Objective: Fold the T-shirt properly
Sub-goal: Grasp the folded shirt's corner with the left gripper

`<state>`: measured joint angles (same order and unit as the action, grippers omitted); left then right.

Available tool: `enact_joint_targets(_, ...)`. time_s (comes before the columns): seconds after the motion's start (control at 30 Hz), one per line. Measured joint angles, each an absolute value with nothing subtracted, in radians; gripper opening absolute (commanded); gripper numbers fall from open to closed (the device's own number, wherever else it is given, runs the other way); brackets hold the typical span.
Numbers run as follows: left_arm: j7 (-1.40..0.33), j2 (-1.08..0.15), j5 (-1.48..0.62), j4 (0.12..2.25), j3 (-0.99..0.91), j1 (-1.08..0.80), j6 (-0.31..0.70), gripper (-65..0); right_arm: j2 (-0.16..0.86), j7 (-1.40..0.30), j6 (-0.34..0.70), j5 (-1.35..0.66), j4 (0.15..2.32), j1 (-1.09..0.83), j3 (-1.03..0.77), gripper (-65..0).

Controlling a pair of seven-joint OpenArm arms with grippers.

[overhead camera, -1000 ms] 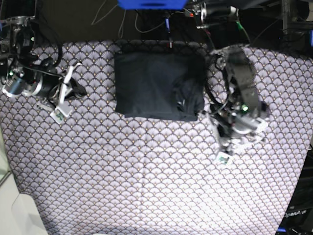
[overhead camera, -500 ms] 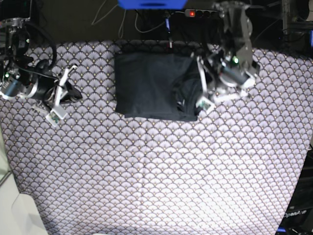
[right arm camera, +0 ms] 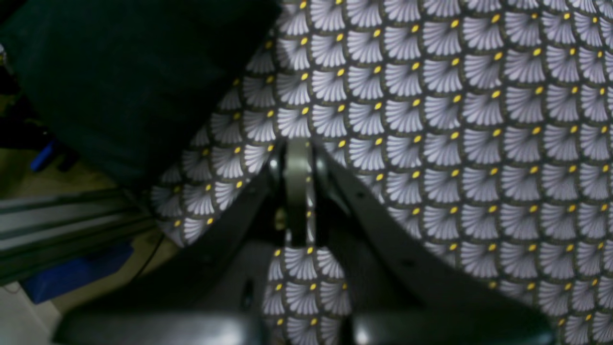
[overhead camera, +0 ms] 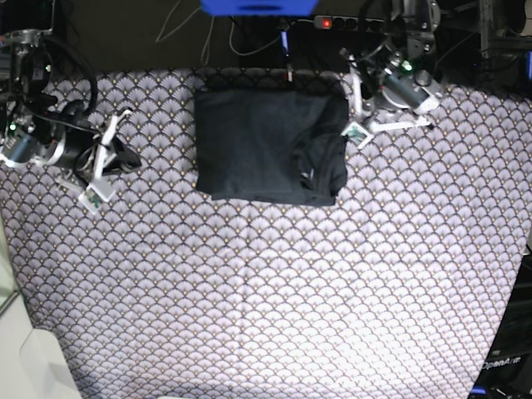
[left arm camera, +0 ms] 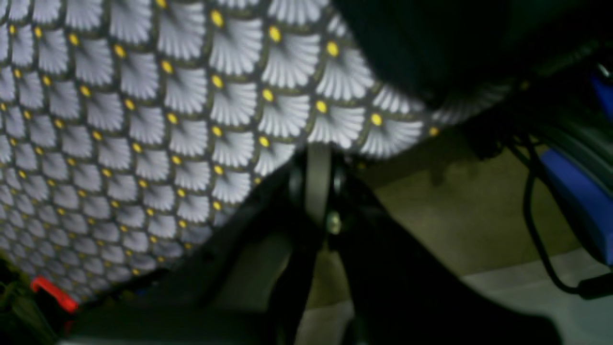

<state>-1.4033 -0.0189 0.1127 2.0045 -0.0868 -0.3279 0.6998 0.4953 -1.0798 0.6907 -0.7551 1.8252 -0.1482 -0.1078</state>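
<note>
With the folding apparently done, both arms hang clear.
The soft black T-shirt (overhead camera: 270, 148), a compact rectangle at twelve o'clock on the scallop-patterned surface (overhead camera: 266, 291); left end effector (overhead camera: 359, 131) and right end effector (overhead camera: 93, 198) both closed, empty.

The T-shirt (overhead camera: 266, 145) is plain black; the cloth (overhead camera: 266, 299) is white-grey scallops, each with a yellow dot (seen in the wrist views).

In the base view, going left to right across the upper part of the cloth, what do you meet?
Right gripper, shut and holding nothing → folded T-shirt on the patterned cloth → left gripper, shut and holding nothing, just off the shirt's far corner.
</note>
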Motion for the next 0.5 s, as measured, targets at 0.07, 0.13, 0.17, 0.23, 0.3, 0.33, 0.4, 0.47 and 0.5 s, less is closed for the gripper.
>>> enact_joint_targets(0.07, -1.395, -0.014, 0.102, 2.004, -0.052, -0.326, 0.700, -65.0, 0.494, -1.083, 0.691, -0.755, 1.825, -0.153, -0.107, -65.0)
enact_joint_targets(0.13, -1.398, -0.008, 0.104, 2.003, -0.023, -0.326, 0.700, -65.0, 0.486, -1.079, 0.691, -0.755, 1.825, -0.153, -0.108, -65.0)
enact_joint_targets(0.17, -1.400, 0.004, 0.108, 2.003, -0.017, -0.325, 0.700, -65.0, 0.481, -1.080, 0.691, -0.755, 1.825, -0.153, -0.107, -65.0)
enact_joint_targets(0.23, -1.404, 0.037, 0.126, 2.002, -0.012, -0.320, 0.700, -65.0, 0.481, -1.081, 0.691, -0.755, 1.825, -0.153, -0.107, -65.0)
enact_joint_targets(0.3, -1.403, 0.050, 0.114, 2.000, -0.005, -0.305, 0.700, -65.0, 0.481, -1.082, 0.691, -0.755, 1.825, -0.153, -0.107, -65.0)
enact_joint_targets(0.33, -1.402, 0.052, 0.115, 1.996, -0.005, -0.295, 0.700, -65.0, 0.481, -1.083, 0.691, -0.756, 1.825, -0.153, -0.107, -65.0)
enact_joint_targets(0.4, -1.397, 0.050, 0.115, 1.974, -0.009, -0.276, 0.700, -65.0, 0.482, -1.086, 0.691, -0.755, 1.825, -0.153, -0.108, -65.0)
enact_joint_targets(0.47, -1.404, 0.055, 0.122, 1.948, -0.012, -0.256, 0.700, -65.0, 0.481, -1.086, 0.691, -0.756, 1.825, -0.153, -0.107, -65.0)
enact_joint_targets(0.5, -1.403, 0.057, 0.122, 1.934, -0.012, -0.245, 0.700, -65.0, 0.481, -1.086, 0.691, -0.756, 1.825, -0.154, -0.107, -65.0)
